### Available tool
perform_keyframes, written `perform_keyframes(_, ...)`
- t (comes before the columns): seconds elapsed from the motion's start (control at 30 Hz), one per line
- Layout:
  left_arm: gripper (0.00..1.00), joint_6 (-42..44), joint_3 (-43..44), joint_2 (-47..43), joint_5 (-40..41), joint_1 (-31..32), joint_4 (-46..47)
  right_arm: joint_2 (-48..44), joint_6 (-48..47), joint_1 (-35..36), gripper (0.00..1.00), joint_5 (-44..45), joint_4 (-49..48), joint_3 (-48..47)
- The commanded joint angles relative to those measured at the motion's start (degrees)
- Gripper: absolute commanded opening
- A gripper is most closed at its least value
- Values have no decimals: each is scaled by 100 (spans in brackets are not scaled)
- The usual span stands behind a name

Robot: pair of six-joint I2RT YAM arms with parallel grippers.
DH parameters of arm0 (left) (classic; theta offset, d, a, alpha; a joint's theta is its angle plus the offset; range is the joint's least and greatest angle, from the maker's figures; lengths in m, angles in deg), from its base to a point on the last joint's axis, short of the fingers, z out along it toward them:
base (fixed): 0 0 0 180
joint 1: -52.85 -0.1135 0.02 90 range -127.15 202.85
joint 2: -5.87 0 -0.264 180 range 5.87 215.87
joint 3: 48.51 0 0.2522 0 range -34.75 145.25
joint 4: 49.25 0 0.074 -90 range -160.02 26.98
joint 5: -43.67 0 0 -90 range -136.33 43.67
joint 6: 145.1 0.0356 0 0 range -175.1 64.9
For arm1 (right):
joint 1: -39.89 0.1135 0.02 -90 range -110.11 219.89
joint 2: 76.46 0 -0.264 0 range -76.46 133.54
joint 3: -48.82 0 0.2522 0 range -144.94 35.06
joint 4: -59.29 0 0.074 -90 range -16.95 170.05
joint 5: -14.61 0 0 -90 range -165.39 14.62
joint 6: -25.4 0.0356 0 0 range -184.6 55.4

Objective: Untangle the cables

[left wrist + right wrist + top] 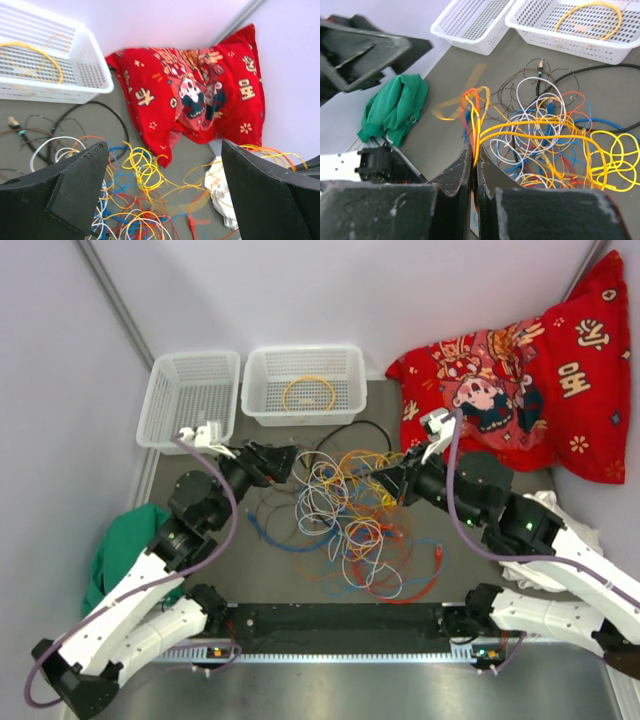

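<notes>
The cables [350, 525] lie in one big messy heap in the middle of the grey table [250, 570]. Yellow, orange, red, blue, white and black ones are all looped through each other. One yellow loop [308, 393] sits by itself in the right white basket [300, 418] at the back, next to another white basket [160, 410].

The right gripper [474, 150] is at the right edge of the heap. Its fingers are squeezed tight together on some yellow and orange strands [476, 107], which arch up out of the pile. The left gripper [164, 150] hangs over the left side with its fingers spread wide and nothing in them.

A red pillow [520, 380] leans in the back right corner. A green cloth [120, 540] lies on the left.
</notes>
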Motion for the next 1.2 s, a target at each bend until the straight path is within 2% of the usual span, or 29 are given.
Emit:
perform_keyframes(0.0,98,-14,125,421,-803,-15,839,-181,51,63,0,-282,-72,66)
perform_keyframes(0.23,94,-217,301,1178,-2243,-6,1349,-365,113,63,0,-379,147,312)
perform_keyframes(0.43,94,-270,135,1600,-2756,-6,1762,-498,130,63,0,-387,209,313)
perform_keyframes(0.6,94,-498,152,2083,-3634,73,2360,-498,113,54,0,-458,279,260)
perform_keyframes(0.77,94,-542,152,2400,-3986,214,2615,-533,95,63,0,-449,323,233)
perform_keyframes(0.87,89,-603,64,2461,-4206,336,2957,-533,69,63,0,-423,332,260)
perform_keyframes(1.07,55,-551,125,2602,-4286,460,3002,-436,104,63,0,-476,279,330)
perform_keyframes(1.17,31,-533,239,2698,-4399,469,3002,-427,104,63,0,-467,306,330)
